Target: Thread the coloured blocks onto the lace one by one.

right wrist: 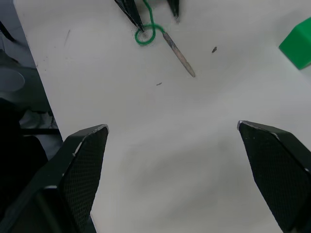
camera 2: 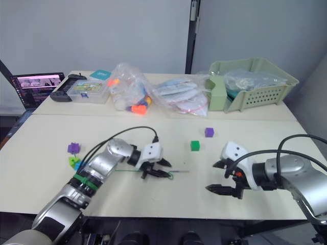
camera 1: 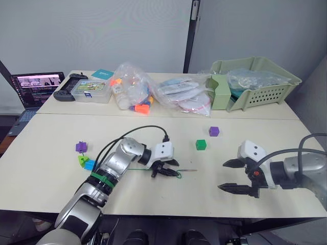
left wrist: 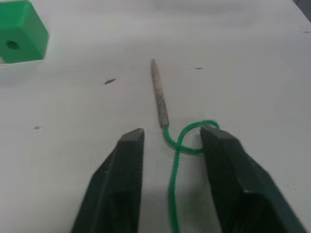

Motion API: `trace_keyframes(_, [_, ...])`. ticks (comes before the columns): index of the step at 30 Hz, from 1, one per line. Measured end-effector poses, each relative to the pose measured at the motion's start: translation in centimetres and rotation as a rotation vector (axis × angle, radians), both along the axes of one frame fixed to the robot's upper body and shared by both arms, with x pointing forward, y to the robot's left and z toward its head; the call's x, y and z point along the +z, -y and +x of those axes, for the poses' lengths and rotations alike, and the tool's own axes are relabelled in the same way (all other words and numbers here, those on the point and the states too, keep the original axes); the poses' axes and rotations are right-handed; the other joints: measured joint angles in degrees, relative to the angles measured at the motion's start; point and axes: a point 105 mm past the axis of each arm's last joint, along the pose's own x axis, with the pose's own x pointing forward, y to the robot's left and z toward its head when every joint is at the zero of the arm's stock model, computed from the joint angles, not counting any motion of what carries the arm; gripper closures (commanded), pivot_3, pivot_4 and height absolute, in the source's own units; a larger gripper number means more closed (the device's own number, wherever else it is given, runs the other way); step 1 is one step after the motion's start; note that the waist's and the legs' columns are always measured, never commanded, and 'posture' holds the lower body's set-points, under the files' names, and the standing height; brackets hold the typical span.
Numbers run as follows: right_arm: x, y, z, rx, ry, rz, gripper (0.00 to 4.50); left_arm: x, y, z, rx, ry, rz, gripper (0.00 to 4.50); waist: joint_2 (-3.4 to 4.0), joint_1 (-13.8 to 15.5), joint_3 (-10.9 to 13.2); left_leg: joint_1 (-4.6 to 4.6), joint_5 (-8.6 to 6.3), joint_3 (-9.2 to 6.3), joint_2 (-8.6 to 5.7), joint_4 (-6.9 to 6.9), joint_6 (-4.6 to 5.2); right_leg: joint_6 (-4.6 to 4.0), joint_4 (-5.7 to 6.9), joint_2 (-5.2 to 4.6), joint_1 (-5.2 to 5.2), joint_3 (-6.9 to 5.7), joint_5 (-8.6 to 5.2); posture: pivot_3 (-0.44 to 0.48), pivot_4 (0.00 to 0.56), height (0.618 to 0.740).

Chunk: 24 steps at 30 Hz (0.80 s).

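Pale cream tabletop (camera 1: pixel 61 153), two slabs butted along a seam, grey wall behind with a dark vertical post. Back slab crowded: open laptop (camera 1: pixel 36 89) at far left edge, black controller (camera 1: pixel 69 87), clear lidded box (camera 1: pixel 92 91), teal card (camera 1: pixel 102 74), clear bags of orange toys (camera 1: pixel 133 94), flat plastic packets (camera 1: pixel 184 94), pale green basket (camera 1: pixel 255 81) holding more bagged items at right. Front slab mostly bare. Lace (camera 1: pixel 153 171) lying flat near front centre, thin green cord running left under the left arm, small curl just behind the stiff grey tip (left wrist: pixel 158 92), tip pointing toward the right arm. Left claw (camera 1: pixel 166 170) low over the lace at that curl, fingers narrowly parted on either side of the cord, not closed on it; curl touching or just beside one finger. Right claw (camera 1: pixel 236 176) well apart to the right, fingers spread wide, holding nothing, hovering over bare tabletop. Dark green block (camera 1: pixel 201 145) beyond the lace tip, between the two arms; purple block (camera 1: pixel 213 131) just past it, toward the back. Other purple block (camera 1: pixel 80 147), lime green block (camera 1: pixel 83 160) and blue block (camera 1: pixel 90 165) clustered at left, beside the left forearm. Black cable looping over the left arm.
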Motion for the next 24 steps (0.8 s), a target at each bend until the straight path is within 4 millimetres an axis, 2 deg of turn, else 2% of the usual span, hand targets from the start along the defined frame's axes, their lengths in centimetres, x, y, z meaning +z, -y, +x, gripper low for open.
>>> trace_keyframes(2, [0.4,-0.2,-0.3,0.010,0.009,0.017,0.00,0.5,0.0,0.1,-0.011,0.008,-0.005,1.32,0.00,0.0,0.0,0.00,0.00,0.00,-0.01,0.00,0.00,0.00,0.00,-0.01,0.01,0.00,0.00,0.000,0.150,0.737])
trace_keyframes(7, [0.7,-0.2,-0.5,-0.003,0.023,0.035,0.00,0.5,1.0,-0.5,-0.037,-0.033,-0.034,1.32,0.00,0.0,0.0,-0.01,0.00,-0.01,-0.01,0.01,0.00,0.01,0.01,-0.01,0.01,0.00,0.00,0.000,0.150,0.737])
trace_keyframes(12, [0.7,-0.1,-0.1,-0.051,0.051,0.031,0.00,-0.3,2.2,-0.4,0.015,-0.080,-0.035,1.32,0.00,0.0,0.0,-0.01,0.00,-0.02,-0.01,0.01,0.00,0.01,0.02,0.00,0.00,0.00,0.00,0.000,0.150,0.737])
trace_keyframes(15, [0.7,-0.1,0.2,-0.072,0.068,0.028,0.00,-1.1,2.2,-0.3,0.048,-0.066,0.017,1.32,0.00,0.0,0.0,0.00,0.00,-0.02,-0.01,0.01,0.00,0.01,0.03,0.00,0.00,0.00,0.00,0.000,0.150,0.737])
trace_keyframes(20, [0.8,0.1,0.5,-0.096,0.086,0.022,0.00,-1.7,2.3,-0.4,0.073,-0.049,0.031,2.82,0.00,0.0,0.0,0.00,0.00,-0.02,-0.01,0.01,0.00,0.01,0.03,0.00,0.00,0.00,0.00,0.000,0.150,0.737])
trace_keyframes(24, [0.9,0.0,0.7,-0.100,0.095,0.019,0.00,-1.7,2.4,-0.4,0.091,-0.042,0.032,2.82,0.00,0.0,0.0,0.00,0.00,-0.02,-0.01,0.01,0.00,0.01,0.02,0.00,0.01,0.00,0.00,0.000,0.150,0.737])
